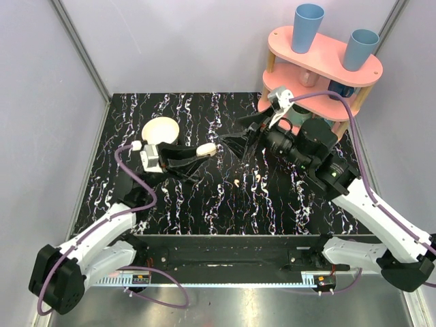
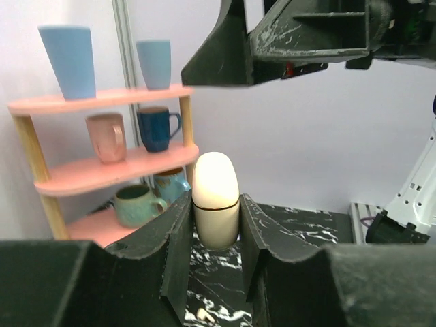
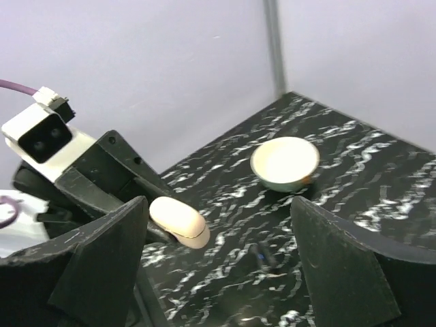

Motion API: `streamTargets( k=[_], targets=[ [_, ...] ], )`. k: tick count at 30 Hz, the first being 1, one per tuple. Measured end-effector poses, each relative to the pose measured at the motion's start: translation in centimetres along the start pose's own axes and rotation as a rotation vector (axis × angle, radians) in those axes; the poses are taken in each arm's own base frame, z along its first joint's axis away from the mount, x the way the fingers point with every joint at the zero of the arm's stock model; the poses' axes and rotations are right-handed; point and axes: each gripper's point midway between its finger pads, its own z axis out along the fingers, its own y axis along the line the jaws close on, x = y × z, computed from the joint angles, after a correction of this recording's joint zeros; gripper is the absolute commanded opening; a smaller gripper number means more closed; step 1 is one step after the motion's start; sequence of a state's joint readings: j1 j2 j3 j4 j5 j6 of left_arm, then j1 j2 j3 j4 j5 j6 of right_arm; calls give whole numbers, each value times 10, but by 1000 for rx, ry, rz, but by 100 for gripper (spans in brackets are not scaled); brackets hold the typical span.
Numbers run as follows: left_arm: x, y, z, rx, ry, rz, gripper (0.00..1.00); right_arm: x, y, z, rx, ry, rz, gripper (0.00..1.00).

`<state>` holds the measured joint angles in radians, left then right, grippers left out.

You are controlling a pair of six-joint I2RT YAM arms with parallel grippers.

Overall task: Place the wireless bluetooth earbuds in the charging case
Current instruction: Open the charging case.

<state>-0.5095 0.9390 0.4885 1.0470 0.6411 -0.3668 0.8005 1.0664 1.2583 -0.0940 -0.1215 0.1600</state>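
Looking down from the top first: the left tool (image 1: 196,154) is clamped on the charging case (image 1: 206,149). The case's long axis runs across the bench (image 1: 136,197), pointing at the right tool (image 1: 240,142), which is spread wide and empty. One earbud (image 1: 236,182) lies loose, toward the near edge from both tools. I'd say the right arm is nearer and it's the free one. Can't pick out the other one among the white streaks.

Left wrist: the case sits nose-out between the fingers (image 2: 178,238), its lid seam looks shut, and the earbud is below it.

Right wrist: jaws wide, case ahead to the left, bowl (image 3: 285,163) beyond.
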Motion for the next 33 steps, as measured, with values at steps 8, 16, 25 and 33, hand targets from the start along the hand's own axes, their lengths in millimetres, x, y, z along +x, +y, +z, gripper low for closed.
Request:
streamTargets(
  k=[8, 16, 25, 33],
  targets=[
    [-38, -13, -5, 20, -102, 147, 0, 26, 41, 13, -208, 127, 180, 92],
    [-42, -15, -6, 24, -113, 167, 0, 36, 48, 16, -258, 175, 194, 92],
    [-43, -18, -6, 39, -116, 160, 0, 56, 44, 28, -256, 229, 199, 95],
    [-43, -25, -6, 69, -112, 135, 0, 42, 47, 31, -275, 198, 155, 96]
  ],
)
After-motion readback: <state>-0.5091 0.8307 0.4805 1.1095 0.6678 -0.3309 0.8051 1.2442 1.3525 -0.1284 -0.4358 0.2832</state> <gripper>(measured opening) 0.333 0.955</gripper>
